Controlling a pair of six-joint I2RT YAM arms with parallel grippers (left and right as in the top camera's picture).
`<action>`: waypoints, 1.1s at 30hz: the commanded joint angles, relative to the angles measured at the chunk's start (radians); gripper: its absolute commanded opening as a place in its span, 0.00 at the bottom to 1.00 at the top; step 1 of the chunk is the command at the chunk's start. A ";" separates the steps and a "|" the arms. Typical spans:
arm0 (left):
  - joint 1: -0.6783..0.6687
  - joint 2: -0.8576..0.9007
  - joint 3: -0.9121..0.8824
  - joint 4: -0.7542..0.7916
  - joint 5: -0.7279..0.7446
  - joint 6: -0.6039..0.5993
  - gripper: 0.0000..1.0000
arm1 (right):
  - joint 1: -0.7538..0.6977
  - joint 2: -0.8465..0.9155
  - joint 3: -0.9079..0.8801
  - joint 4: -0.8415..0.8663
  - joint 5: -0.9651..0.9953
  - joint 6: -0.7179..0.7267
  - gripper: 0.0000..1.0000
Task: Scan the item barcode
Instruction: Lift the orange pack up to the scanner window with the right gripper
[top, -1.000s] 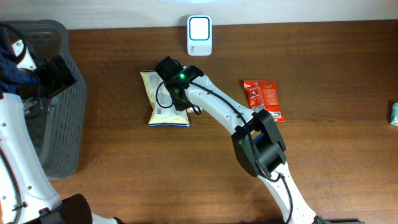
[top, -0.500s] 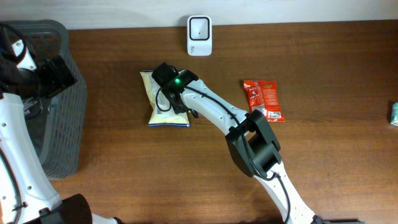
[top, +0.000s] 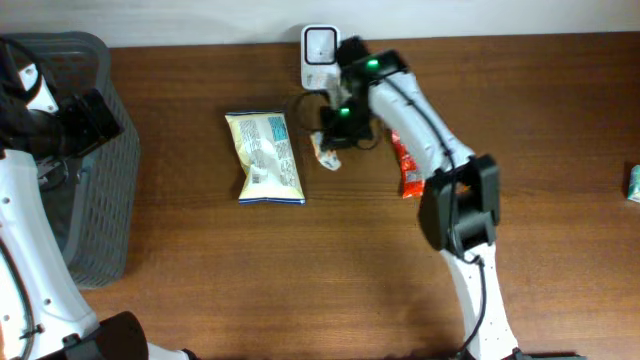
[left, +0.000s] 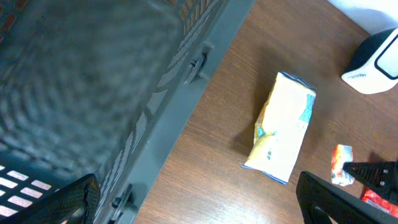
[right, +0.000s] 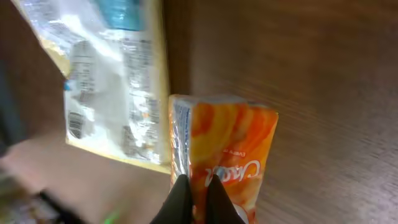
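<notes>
My right gripper (top: 335, 130) is shut on a small orange snack packet (right: 224, 155), pinching its lower end between the fingertips (right: 177, 190). In the overhead view the packet (top: 325, 152) hangs just in front of the white scanner (top: 320, 45) at the back of the table. A yellow chip bag (top: 268, 158) lies flat to its left, a printed barcode showing on it in the right wrist view. My left gripper (left: 202, 205) stands open by the basket edge, holding nothing.
A grey mesh basket (top: 85, 200) fills the left side under my left arm. A red packet (top: 408, 170) lies right of the scanner, partly under my right arm. A teal item (top: 634, 182) sits at the right edge.
My right gripper has closed on the orange packet and swung from over the yellow bag to the right and back, toward the scanner. The left arm has not moved.
</notes>
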 joint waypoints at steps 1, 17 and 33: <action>0.003 -0.003 -0.005 0.000 0.011 -0.010 0.99 | -0.098 -0.002 -0.215 0.135 -0.419 -0.077 0.04; 0.003 -0.003 -0.005 0.000 0.011 -0.010 0.99 | -0.275 -0.145 -0.359 0.083 -0.141 -0.193 0.45; 0.003 -0.003 -0.005 0.000 0.011 -0.010 0.99 | -0.171 -0.133 -0.581 0.444 0.048 -0.196 0.18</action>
